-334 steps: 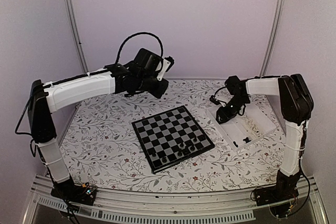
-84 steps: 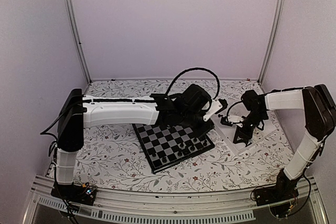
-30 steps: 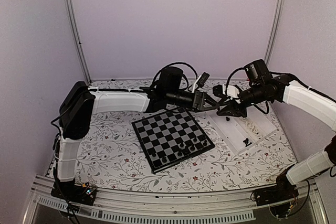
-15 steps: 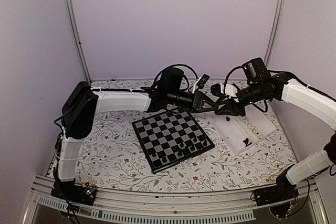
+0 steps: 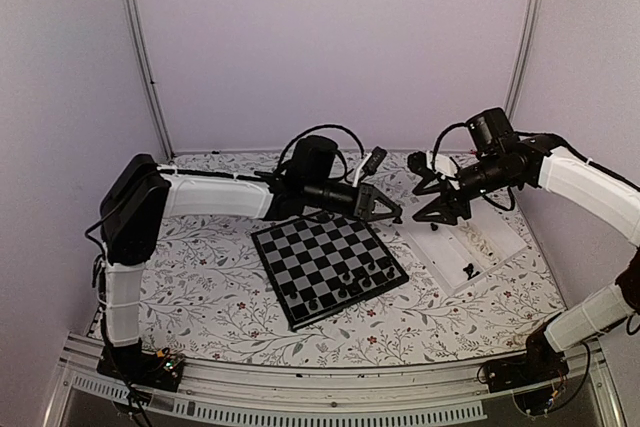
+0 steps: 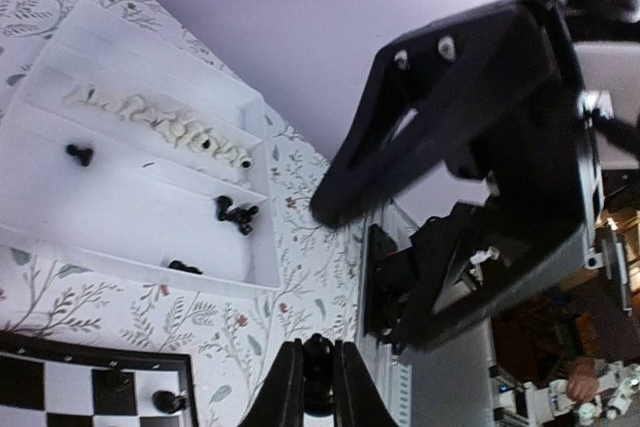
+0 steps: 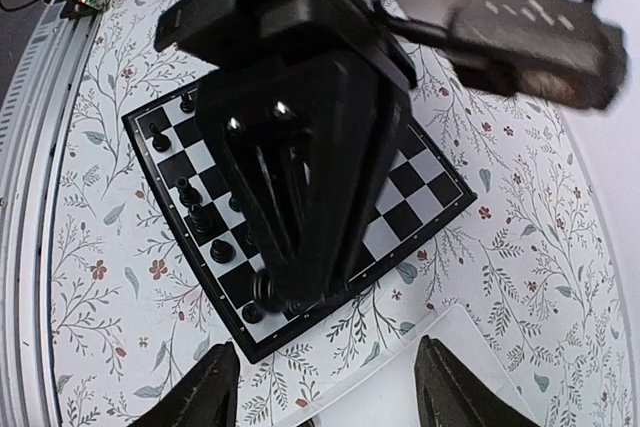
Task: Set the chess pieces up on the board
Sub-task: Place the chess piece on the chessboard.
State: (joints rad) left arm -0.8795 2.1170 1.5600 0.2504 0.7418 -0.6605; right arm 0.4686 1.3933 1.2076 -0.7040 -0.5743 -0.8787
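My left gripper (image 5: pixel 390 215) hangs above the board's far right corner, shut on a small black chess piece (image 6: pixel 319 384). The right wrist view shows that piece (image 7: pixel 266 287) at the left gripper's tip. My right gripper (image 5: pixel 432 196) is open and empty, facing the left gripper a short way to its right, above the tray's far-left end; its fingers (image 7: pixel 205 395) spread wide. The board (image 5: pixel 330 259) carries several black pieces (image 5: pixel 350 277) along its near right side, also seen from the right wrist (image 7: pixel 190 202).
A white tray (image 5: pixel 500 237) lies right of the board. In the left wrist view it (image 6: pixel 130 247) holds a row of cream pieces (image 6: pixel 160 122) and a few black pieces (image 6: pixel 235 213). The table has a floral cloth (image 5: pixel 200 267).
The two grippers met above the tray's left end; the left gripper has since drawn back left toward the board with the black piece, and the right gripper's jaws have spread wide open.
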